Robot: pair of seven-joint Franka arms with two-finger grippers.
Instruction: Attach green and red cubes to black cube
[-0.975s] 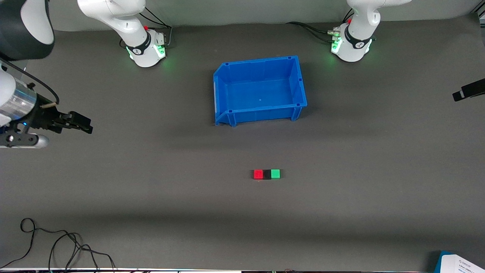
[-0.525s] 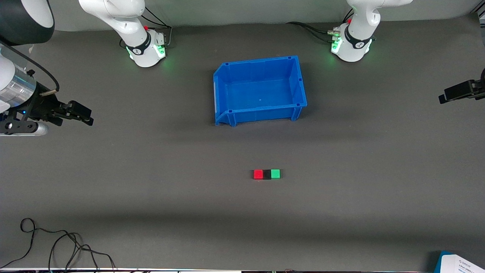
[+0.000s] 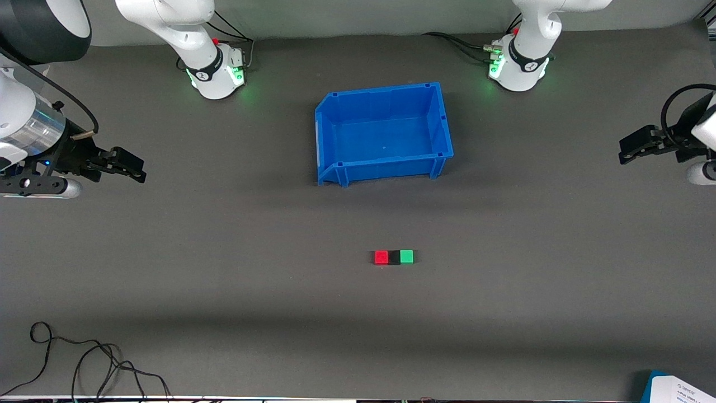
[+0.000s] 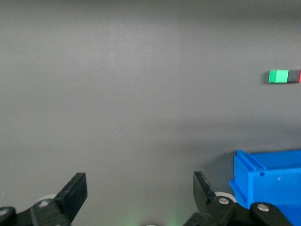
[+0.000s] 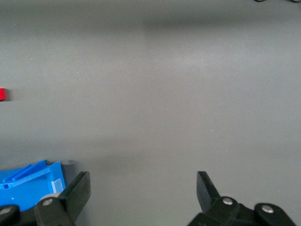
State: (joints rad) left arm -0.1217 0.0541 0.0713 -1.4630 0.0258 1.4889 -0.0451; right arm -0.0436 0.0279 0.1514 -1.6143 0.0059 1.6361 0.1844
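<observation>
Front view: red cube (image 3: 381,257), black cube (image 3: 394,257), green cube (image 3: 406,256) joined; left claw (image 3: 631,151), right claw (image 3: 130,169) open.

The bench (image 3: 224,280) wears a matt dark grey cover with a fine, cloth-like texture. The blue bin (image 3: 436,120) looks like moulded plastic, smooth with a slight sheen. The red cube (image 3: 381,257) and green cube (image 3: 406,256) show bright, smooth faces; the black cube (image 3: 394,257) between them is dull. Each arm's shell is glossy white plastic, and each tool's fingers (image 4: 75,190) are matt black.
</observation>
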